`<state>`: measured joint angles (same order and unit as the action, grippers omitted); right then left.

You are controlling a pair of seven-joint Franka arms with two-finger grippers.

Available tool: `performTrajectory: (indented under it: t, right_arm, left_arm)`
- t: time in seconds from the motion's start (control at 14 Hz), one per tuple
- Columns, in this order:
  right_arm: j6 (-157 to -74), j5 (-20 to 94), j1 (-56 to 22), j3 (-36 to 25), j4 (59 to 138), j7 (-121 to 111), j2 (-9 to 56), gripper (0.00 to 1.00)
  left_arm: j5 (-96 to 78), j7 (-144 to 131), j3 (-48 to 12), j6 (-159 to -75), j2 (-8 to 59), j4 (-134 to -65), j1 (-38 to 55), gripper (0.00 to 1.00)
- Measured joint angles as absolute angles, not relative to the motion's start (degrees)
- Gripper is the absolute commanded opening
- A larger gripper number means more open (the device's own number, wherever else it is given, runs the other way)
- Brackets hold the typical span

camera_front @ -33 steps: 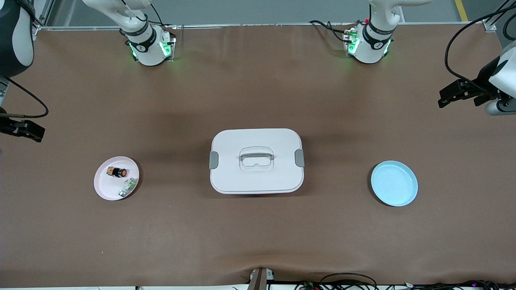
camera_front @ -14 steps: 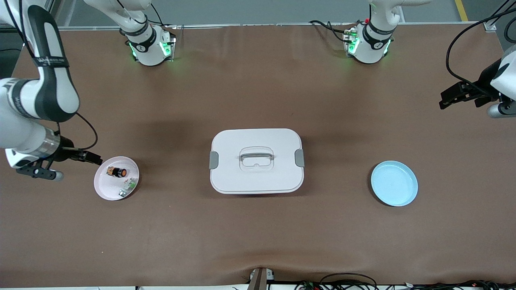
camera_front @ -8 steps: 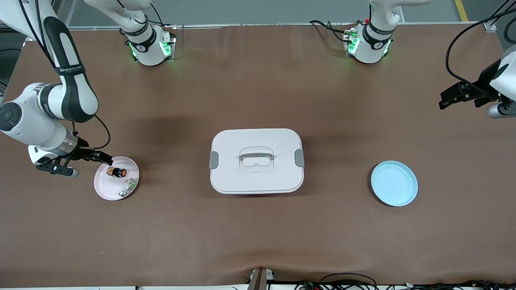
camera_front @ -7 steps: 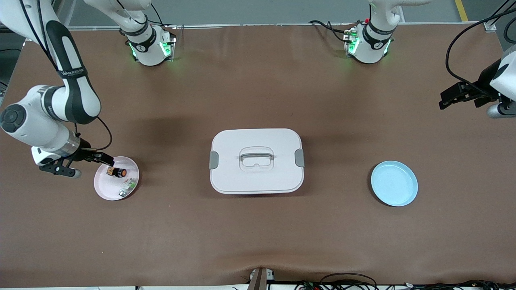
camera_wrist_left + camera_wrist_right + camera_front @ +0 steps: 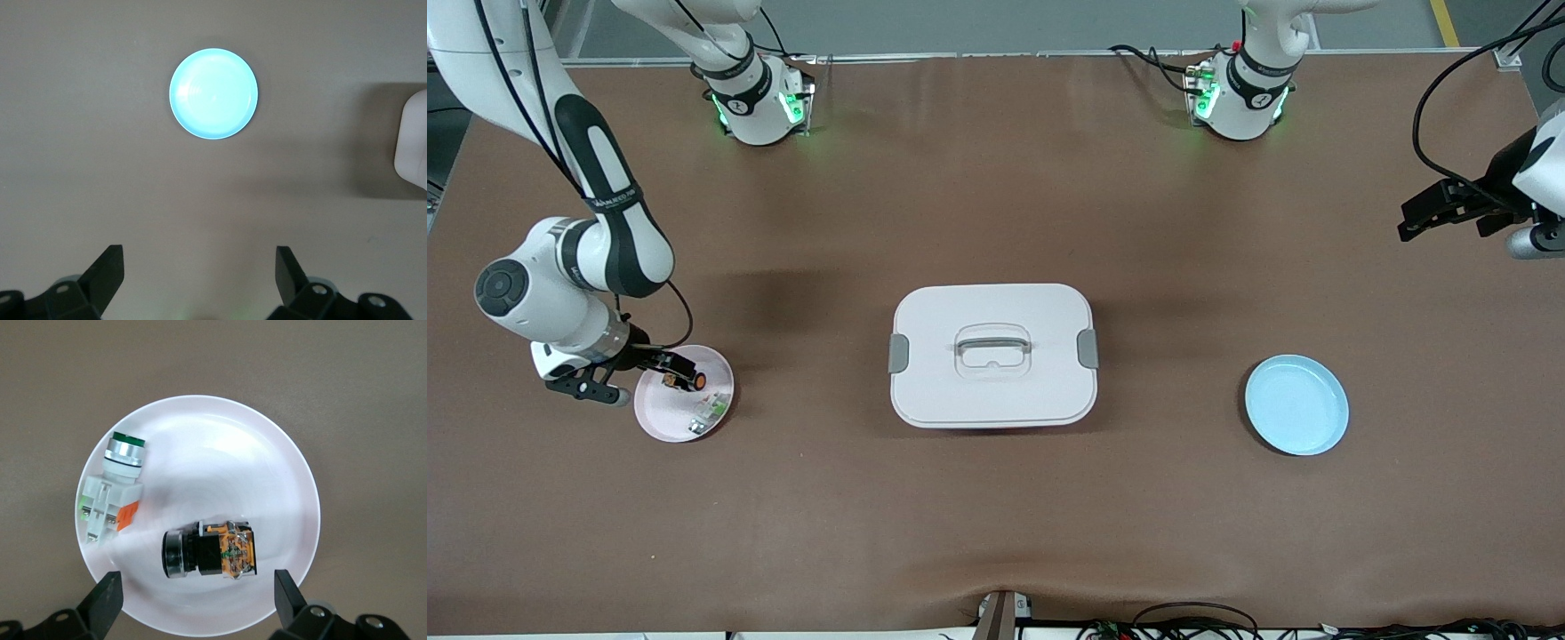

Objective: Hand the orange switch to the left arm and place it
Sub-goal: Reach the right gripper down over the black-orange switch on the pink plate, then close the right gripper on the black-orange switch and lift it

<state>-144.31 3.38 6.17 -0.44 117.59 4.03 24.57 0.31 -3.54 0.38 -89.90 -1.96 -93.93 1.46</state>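
Note:
The orange switch point(image 5: 690, 380) lies on its side on a pale pink plate point(image 5: 660, 418) at the right arm's end of the table. My right gripper point(image 5: 676, 366) hangs open just over the plate. In the right wrist view the switch point(image 5: 210, 552) lies between and just ahead of the open fingertips point(image 5: 107, 597) of that gripper point(image 5: 197, 600). The white box point(image 5: 993, 354) stands at the table's middle. My left gripper point(image 5: 1414, 218) waits open and empty, up in the air over the left arm's end of the table; it also shows in the left wrist view point(image 5: 198, 267).
A small green-and-white part point(image 5: 710, 411) lies on the same pink plate, nearer to the front camera than the switch point(image 5: 110, 497). A light blue plate point(image 5: 1296, 404) sits empty toward the left arm's end point(image 5: 213, 93). The box's corner point(image 5: 413, 140) shows in the left wrist view.
My right arm has swung in from the table's end and brought its open gripper over the pink plate and the switch. The left arm has barely moved.

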Motion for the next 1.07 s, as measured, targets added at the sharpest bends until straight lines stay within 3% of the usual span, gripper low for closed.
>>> performTrajectory:
  t: [1.07]
  right_arm:
    - [-146.68,3.38,6.20,-0.38,115.58,4.00,30.76,1.00]
  left_arm:
    - [0.31,-3.54,0.39,-89.90,-1.95,-93.86,1.45,1.00]
